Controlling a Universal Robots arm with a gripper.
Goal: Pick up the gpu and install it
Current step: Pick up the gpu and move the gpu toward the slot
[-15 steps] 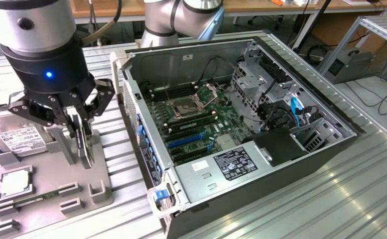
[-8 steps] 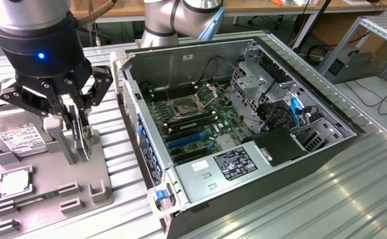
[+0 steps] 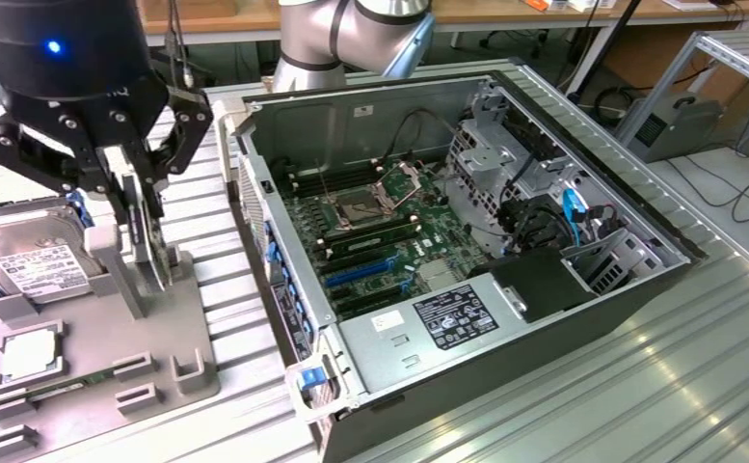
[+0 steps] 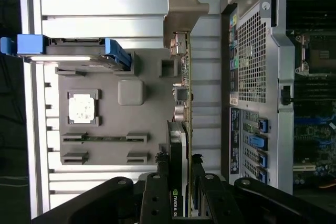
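The gpu (image 3: 158, 253) stands on edge over the grey holder tray (image 3: 92, 318), at the exterior view's left. My gripper (image 3: 143, 207) comes down on it from above, with a finger on each flat face. In the wrist view the gpu (image 4: 181, 103) runs away from the gripper (image 4: 178, 182), its silver bracket (image 4: 184, 9) at the far end. The black fingers (image 4: 156, 195) press against the card's near end on both sides, so the gripper is shut on it. Whether the card's lower edge still rests in the tray's slot I cannot tell.
The open computer case (image 3: 580, 174) lies right of the tray, its motherboard (image 3: 374, 241) and blue expansion slots (image 3: 361, 273) exposed. On the tray sit a silver hard drive (image 3: 34, 260), a processor chip (image 3: 27, 352) and a slim memory stick (image 3: 72, 386). The table is ribbed metal.
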